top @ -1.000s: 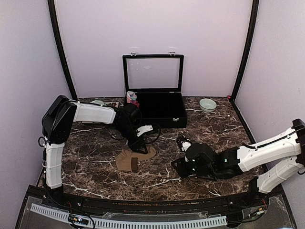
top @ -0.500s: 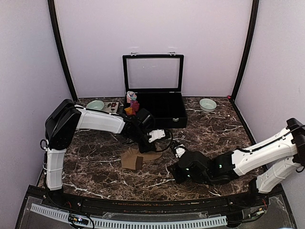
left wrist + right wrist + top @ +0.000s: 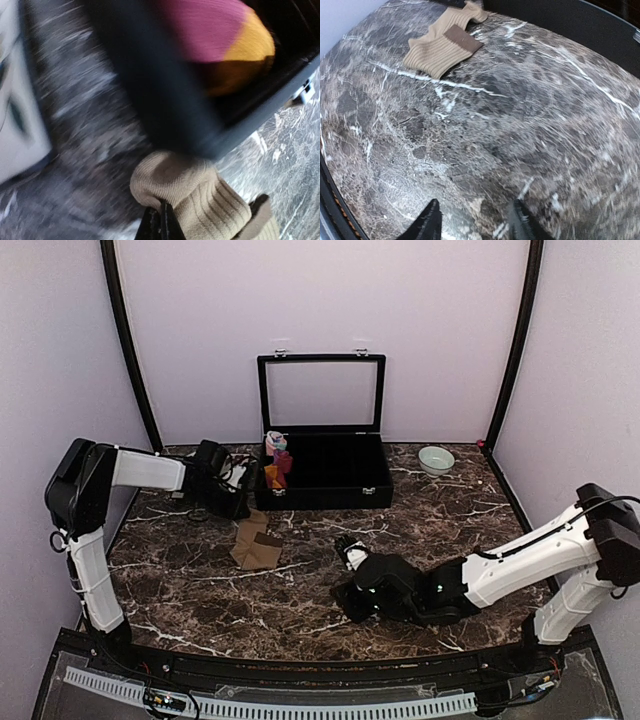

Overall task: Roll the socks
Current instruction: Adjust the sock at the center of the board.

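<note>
In the top view, the left gripper (image 3: 161, 222) has moved from the frame centre to the upper left, beside the left end of the black box (image 3: 325, 496). Its fingers have closed on one end of the tan sock (image 3: 255, 542). The sock has been dragged left and lies stretched out. The right gripper (image 3: 472, 222) has shifted left toward lower centre.

Left gripper (image 3: 160, 224) pinched on the tan sock (image 3: 200, 200); right gripper (image 3: 476, 222) low, jaws apart.

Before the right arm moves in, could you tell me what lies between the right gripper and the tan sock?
Only bare marble tabletop, as the right wrist view shows: nothing between the right gripper and the tan sock.
</note>
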Available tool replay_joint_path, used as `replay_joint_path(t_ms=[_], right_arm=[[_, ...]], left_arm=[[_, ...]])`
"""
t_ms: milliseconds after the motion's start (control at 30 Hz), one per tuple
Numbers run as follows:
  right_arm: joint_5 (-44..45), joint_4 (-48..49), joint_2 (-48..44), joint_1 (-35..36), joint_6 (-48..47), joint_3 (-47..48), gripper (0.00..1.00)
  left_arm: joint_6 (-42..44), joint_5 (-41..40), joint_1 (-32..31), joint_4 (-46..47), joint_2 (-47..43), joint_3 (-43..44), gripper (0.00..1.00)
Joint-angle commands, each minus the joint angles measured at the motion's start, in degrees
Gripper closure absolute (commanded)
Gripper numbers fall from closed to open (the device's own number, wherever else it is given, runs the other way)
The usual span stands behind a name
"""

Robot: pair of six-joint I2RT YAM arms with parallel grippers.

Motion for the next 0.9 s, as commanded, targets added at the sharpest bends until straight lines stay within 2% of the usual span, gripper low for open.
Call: replay_joint_path(t_ms=[0, 133, 367, 467, 700, 867], right_arm=[[-6.1, 7.0, 5.6, -2.4, -3.4, 4.6, 0.49], [-18.1, 13.6, 11.8, -7.7, -4.2, 8.4, 0.38], [-32.1, 12.3, 26.1, -13.8, -5.3, 23.3, 0.36], [-33.2, 10.4, 30.2, -14.0, -5.1, 27.8, 0.35], [-30.3, 5.9, 36.1, -14.0, -5.3, 34.1, 0.36], [-27.1, -1.0, 39.1, -13.1, -8.6, 39.1, 0.38]], left_arm=[[-9.0, 9.2, 1.2, 7.0, -4.2, -5.4, 1.0], [-9.4, 11.7, 1.5, 6.4, -2.9, -4.8, 1.0], [-10.7, 12.2, 2.2, 7.6, -4.3, -7.6, 1.0], [-11.4, 11.5, 2.4, 9.0, -5.6, -9.8, 1.0], [-12.1, 11.8, 2.6, 8.4, -4.8, -9.1, 1.0], [-12.7, 11.6, 2.6, 8.6, -4.4, -9.4, 1.0]])
